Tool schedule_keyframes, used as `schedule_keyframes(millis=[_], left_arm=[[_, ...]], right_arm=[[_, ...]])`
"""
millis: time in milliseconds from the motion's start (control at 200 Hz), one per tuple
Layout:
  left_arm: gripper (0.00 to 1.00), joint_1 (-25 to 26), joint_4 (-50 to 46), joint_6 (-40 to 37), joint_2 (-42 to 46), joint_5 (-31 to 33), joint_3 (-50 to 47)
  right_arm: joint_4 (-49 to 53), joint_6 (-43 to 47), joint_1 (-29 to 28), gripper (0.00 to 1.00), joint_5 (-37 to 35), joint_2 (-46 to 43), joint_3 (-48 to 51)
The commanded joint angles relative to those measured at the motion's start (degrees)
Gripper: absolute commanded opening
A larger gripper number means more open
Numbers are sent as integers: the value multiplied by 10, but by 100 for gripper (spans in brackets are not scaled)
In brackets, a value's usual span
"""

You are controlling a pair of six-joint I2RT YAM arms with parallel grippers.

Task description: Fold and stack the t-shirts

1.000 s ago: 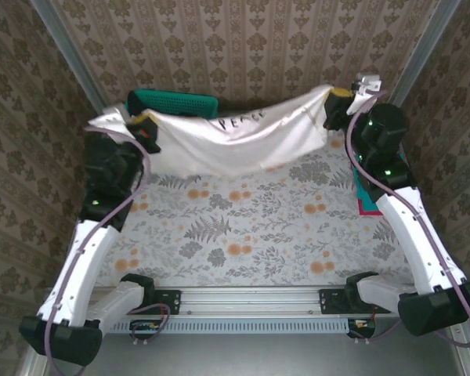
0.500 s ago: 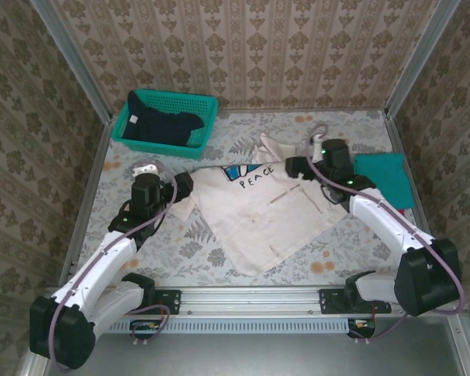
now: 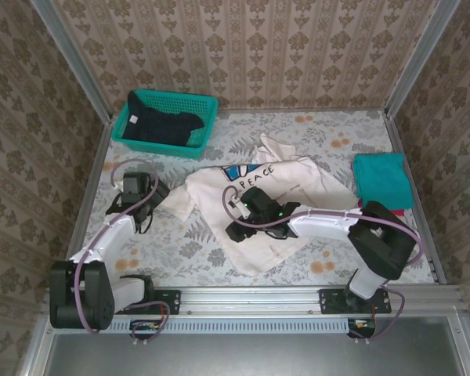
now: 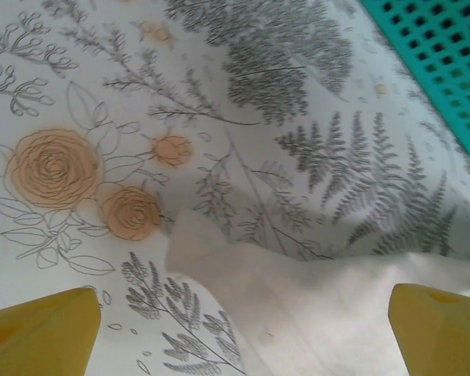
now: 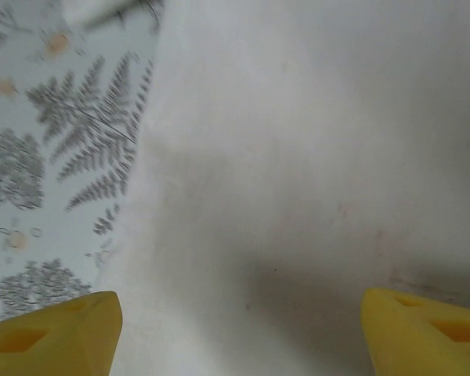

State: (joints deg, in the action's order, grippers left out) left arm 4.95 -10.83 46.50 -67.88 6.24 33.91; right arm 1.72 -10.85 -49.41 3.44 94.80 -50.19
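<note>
Cream-white cloth t-shirt with a blue daisy print and "PEACE" (image 3: 290, 196) lies at the middle of the floral-covered bench (image 3: 321, 129), print up, its upper part folded under. We read its long axis as running from the folded edge at upper centre down to the hem corner at lower centre, a bit tilted.

Right end effector (image 3: 239, 229) hangs over the shirt's lower-left edge with its fingers apart and nothing clamped. In the right wrist view the cloth edge runs down the left of frame.

Left end effector (image 3: 149, 192) is at the left of frame, just beside the shirt's left sleeve (image 3: 180, 200), fingers apart and empty. In the left wrist view the sleeve tip lies on the bench between the yellow fingertips (image 4: 39, 329), ungripped.

So the sleeve lies just right of the left end effector and the left arm is nearer to it. The right arm is nearer to the hem side. We judge the next move as a pinch on those two edges.

Containers: the teal plastic mesh basket (image 3: 207, 102) at upper left holds the crumpled dark navy t-shirt (image 3: 160, 125). The plain teal t-shirt (image 3: 382, 178) sits folded at the right, well apart from the cream one.
</note>
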Motion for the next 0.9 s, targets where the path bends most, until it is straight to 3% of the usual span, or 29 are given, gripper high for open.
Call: schedule_keyframes(millis=[0,185,410,545,640,735,775,835,895], left_arm=[[91,-16,3,55,-29,-28,16],[81,-25,29,99,-88,-50,34],[72,-28,59,122,-169,-71,68],[56,-28,68,124,-187,-63,81],[36,-28,70,120,-193,-60,88],[16,-28,72,117,-186,-58,88],[8,-28,74,114,-180,-57,89],[0,-28,75,107,-169,-57,92],[0,-28,75,98,-153,-55,99]], right_arm=[[-8,-5,0,78,0,16,-20],[18,37,-12,78,30,37,-35],[78,95,-57,92,-3,78,-67],[108,107,-79,91,-42,118,-89],[134,96,-78,72,-67,144,-104],[124,96,-76,25,-113,123,-90],[116,99,-70,11,-132,104,-80],[111,102,-49,0,-153,71,-70],[105,105,-20,0,-169,30,-59]])
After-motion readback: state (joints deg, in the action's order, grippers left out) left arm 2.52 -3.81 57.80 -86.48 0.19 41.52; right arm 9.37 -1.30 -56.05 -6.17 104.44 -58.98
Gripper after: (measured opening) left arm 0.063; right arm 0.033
